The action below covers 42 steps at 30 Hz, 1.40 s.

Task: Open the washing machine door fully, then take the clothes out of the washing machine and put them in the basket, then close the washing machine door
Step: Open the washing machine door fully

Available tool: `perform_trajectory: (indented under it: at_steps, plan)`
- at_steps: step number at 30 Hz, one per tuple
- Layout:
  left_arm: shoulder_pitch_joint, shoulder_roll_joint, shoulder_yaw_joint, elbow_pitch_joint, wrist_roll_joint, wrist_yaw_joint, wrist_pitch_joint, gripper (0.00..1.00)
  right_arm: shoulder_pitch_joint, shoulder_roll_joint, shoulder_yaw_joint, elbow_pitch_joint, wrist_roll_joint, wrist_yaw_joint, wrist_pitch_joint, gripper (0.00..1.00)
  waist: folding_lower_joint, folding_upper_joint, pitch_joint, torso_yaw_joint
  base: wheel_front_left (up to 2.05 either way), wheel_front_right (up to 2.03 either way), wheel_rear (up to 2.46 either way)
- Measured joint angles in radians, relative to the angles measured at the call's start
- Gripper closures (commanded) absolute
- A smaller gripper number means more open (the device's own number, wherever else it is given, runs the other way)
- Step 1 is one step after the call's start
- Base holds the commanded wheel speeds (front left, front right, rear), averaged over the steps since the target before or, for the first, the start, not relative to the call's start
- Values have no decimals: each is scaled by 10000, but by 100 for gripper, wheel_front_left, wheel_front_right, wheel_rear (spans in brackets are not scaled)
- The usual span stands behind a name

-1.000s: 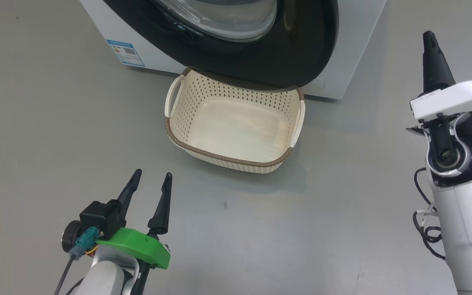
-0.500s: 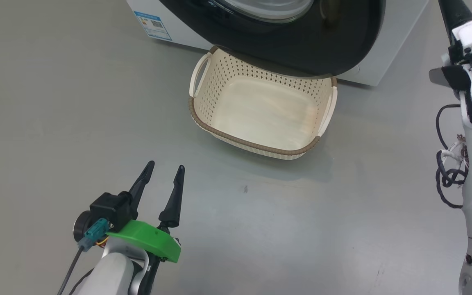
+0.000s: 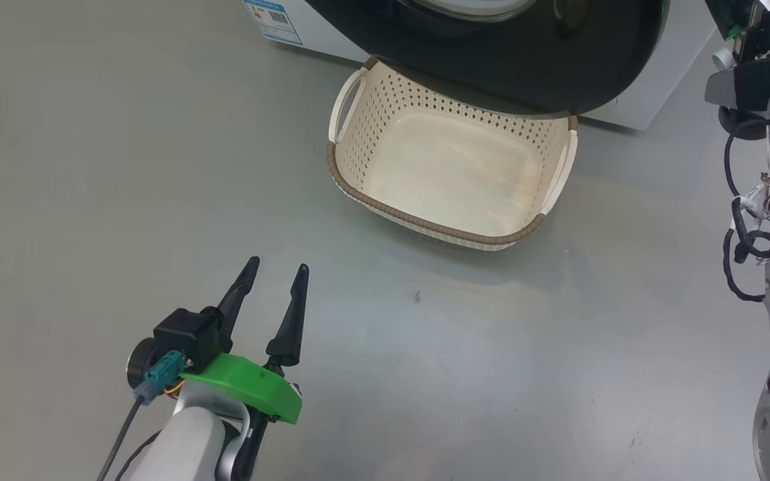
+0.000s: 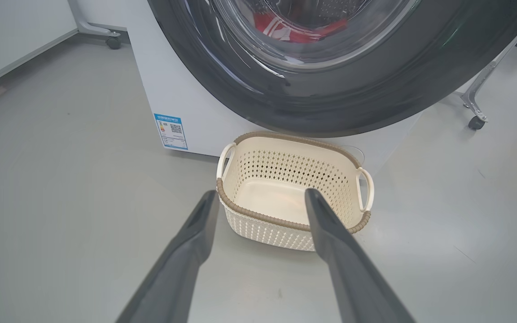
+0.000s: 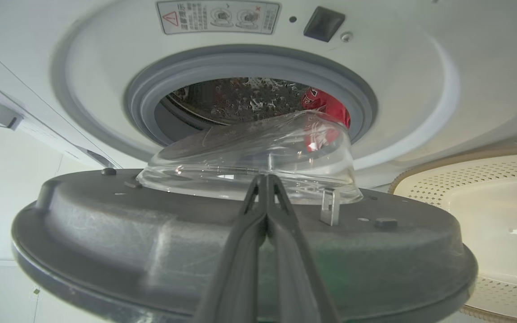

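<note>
My left pincer (image 4: 260, 195) stands wide open with nothing between its two dark fingers. Just ahead of its tips, on the grey floor (image 4: 61, 202), sits the small cream perforated plastic basket with a brown woven-look rim (image 4: 264, 216), a loop handle on each side and its smooth cream bottom bare to view. Beyond and above the basket hangs the large round washing machine door with its glossy black rim and bulging clear glass bowl (image 4: 330, 103), its lower edge overhanging the basket's far rim. Through that glass, farther ahead, I see the red clothes (image 4: 303, 24) lying in the big white front-loading washing machine (image 4: 186, 94), whose small blue label (image 4: 171, 131) is ahead and to the left. My right pincer (image 5: 264, 178) is closed tight, finger against finger, gripping nothing. It lies over the door's grey inner face with its tips at the foot of the glass bowl; I cannot tell whether they touch. A small metal latch (image 5: 330, 206) stands just right of the tips. The bowl stands between this pincer and the grey gasket (image 5: 146, 103) ringing the steel perforated drum (image 5: 240, 98).
</note>
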Motion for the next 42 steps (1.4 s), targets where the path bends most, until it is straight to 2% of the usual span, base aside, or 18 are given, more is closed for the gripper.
perform_trajectory:
  at_steps: [10,26,42]
  plan:
    - [-122,-6,-73,2,-15,90,0,0,-128,27,56,334,548,-151,991,100,0,0,86,-12,0,0,0]
    - [-248,-10,-94,125,-15,176,0,0,130,61,286,836,1016,-163,2036,100,0,0,-274,-18,0,0,0]
    - [-167,-8,0,332,-13,257,0,0,1316,627,665,1030,1636,-148,2525,100,0,0,-1066,38,0,0,0]
